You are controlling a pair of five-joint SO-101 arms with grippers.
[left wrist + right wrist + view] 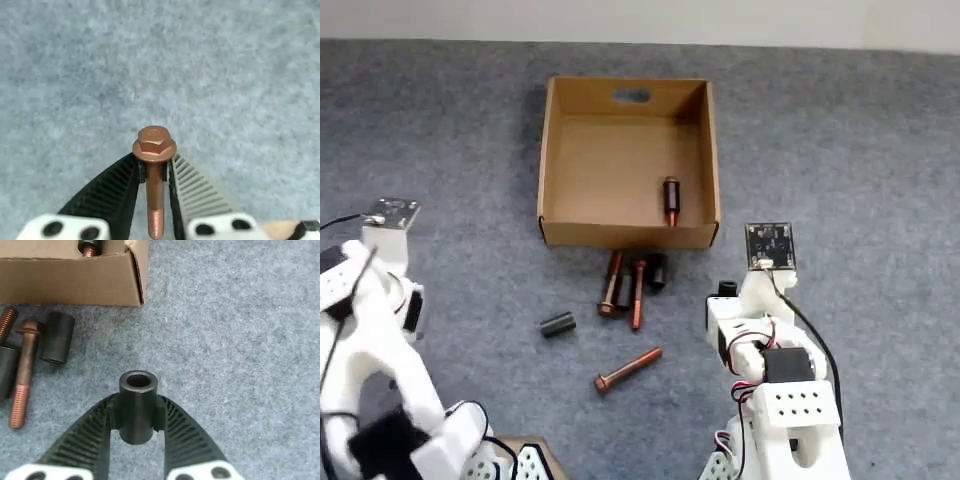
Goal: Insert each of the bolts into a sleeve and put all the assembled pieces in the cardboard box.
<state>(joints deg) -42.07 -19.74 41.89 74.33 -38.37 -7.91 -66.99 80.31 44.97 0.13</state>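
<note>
In the left wrist view my left gripper [155, 160] is shut on a copper bolt [154, 145], hex head outward, over bare carpet. My right gripper [137, 405] is shut on a black sleeve [137, 390] with its bore facing outward. In the high view the left arm [380, 300] stands at the table's left and the right arm [765, 330] right of the loose parts. The cardboard box [552, 160] holds one assembled piece [671, 200]. In front of it lie a bolt beside a sleeve [612, 284], a bolt [638, 292], a sleeve [658, 270], another sleeve [558, 324] and a third bolt [628, 369].
Grey carpet covers the table. The box's front corner [135, 275] is close ahead of the right gripper, with a loose sleeve [57, 337] and a bolt [25, 372] beside it. Open carpet lies left and right of the box.
</note>
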